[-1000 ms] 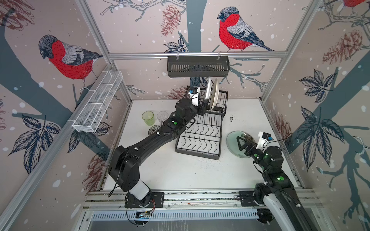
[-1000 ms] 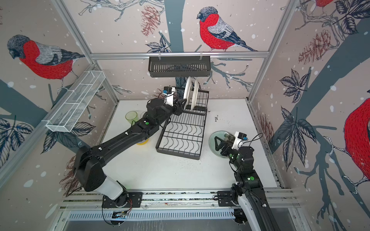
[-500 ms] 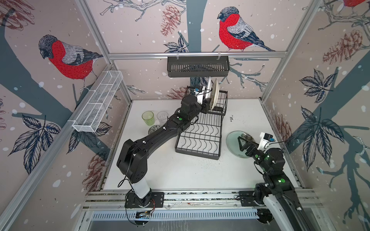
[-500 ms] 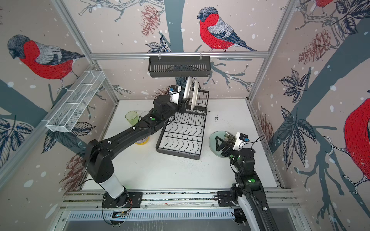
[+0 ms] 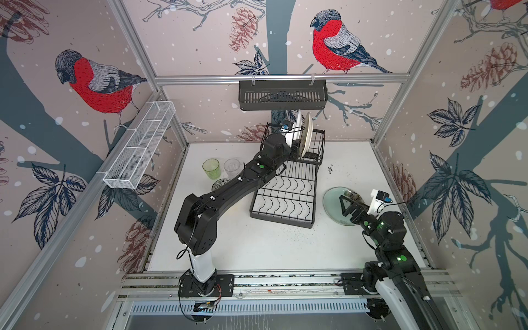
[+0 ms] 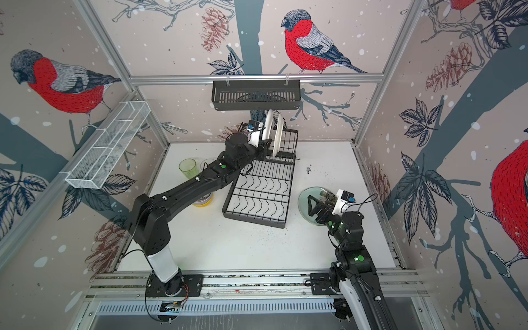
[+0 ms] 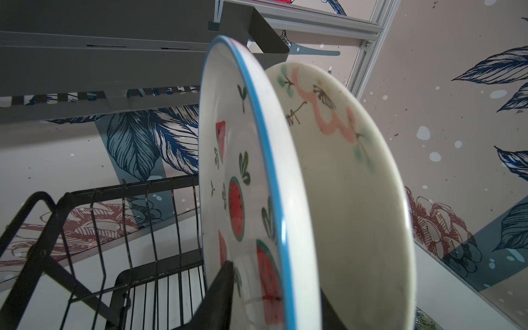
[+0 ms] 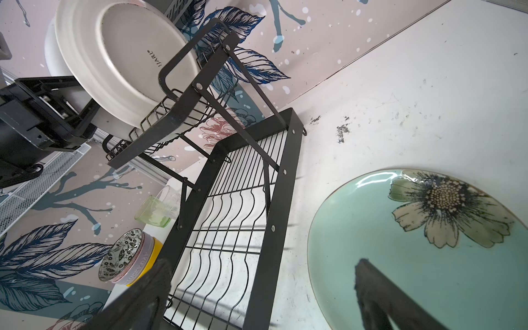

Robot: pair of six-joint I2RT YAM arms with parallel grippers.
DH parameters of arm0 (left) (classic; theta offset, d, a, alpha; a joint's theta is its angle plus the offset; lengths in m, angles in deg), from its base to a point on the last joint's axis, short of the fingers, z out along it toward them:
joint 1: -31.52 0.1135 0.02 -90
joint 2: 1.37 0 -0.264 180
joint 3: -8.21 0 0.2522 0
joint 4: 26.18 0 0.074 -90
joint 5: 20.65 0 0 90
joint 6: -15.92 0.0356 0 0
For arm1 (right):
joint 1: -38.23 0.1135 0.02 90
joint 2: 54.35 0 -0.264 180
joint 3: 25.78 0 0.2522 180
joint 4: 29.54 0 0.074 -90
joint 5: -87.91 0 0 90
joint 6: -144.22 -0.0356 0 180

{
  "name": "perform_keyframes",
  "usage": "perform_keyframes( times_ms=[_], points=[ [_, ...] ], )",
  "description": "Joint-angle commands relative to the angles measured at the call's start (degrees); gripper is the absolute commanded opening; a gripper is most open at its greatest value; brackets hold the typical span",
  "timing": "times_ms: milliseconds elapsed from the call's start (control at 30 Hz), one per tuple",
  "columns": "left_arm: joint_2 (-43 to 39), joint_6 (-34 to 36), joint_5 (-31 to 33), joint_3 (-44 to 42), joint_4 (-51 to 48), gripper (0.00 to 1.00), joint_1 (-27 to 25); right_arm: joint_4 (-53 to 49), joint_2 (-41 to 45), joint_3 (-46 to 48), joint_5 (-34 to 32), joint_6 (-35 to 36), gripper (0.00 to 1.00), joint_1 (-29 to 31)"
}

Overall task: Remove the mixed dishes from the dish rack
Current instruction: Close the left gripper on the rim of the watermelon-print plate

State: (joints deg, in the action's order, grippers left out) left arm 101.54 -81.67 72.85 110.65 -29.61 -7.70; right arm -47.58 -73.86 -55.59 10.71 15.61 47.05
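Left wrist view: fingers (image 7: 274, 297) straddling the lower rim of the white fruit-patterned plate (image 7: 237, 183), one either side, grip not clear.

Standing on edge in the raised tier of the dish rack (image 5: 288, 194), with the cream plate (image 7: 343, 185) just beside it. Right fingers (image 8: 257, 297) spread wide, hovering over the pale green plate (image 8: 400, 257) lying flat on the desk (image 5: 257, 245). Left of the rack: green glass (image 5: 211, 168), clear glass (image 5: 232, 168), stacked bowls (image 8: 128, 257).

White table (image 5: 257, 245) w/ dish rack (image 5: 285, 197), green plate (image 5: 333, 200), glasses (image 5: 212, 168), stacked bowls (image 6: 203, 201).
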Motion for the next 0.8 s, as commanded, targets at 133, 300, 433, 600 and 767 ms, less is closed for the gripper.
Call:
perform_keyframes(
  times_ms=[133, 300, 433, 600, 767],
  points=[
    [0.45, 1.59, 1.51, 0.92, 0.10, 0.36, 0.13, 0.41, 0.12, 0.07, -1.19, 0.52, 0.99, -0.11],
    [0.51, 1.96, 1.66, 1.22, 0.33, 0.35, 0.11, -0.41, 0.17, -0.12, -1.80, 0.42, 1.00, -0.12],
    [0.71, 2.19, 1.66, 1.75, -0.04, 0.32, 0.11, -0.99, 0.17, -0.46, -1.93, 0.29, 1.00, -0.21],
    [0.99, 2.49, 1.85, 2.35, -0.58, 0.25, 0.13, -1.43, 0.30, -0.55, -2.16, 0.11, 1.00, -0.21],
    [1.06, 2.64, 1.86, 2.76, -0.90, 0.21, 0.12, -1.93, 0.35, -0.73, -2.47, 0.18, 1.00, -0.29]
  ],
)
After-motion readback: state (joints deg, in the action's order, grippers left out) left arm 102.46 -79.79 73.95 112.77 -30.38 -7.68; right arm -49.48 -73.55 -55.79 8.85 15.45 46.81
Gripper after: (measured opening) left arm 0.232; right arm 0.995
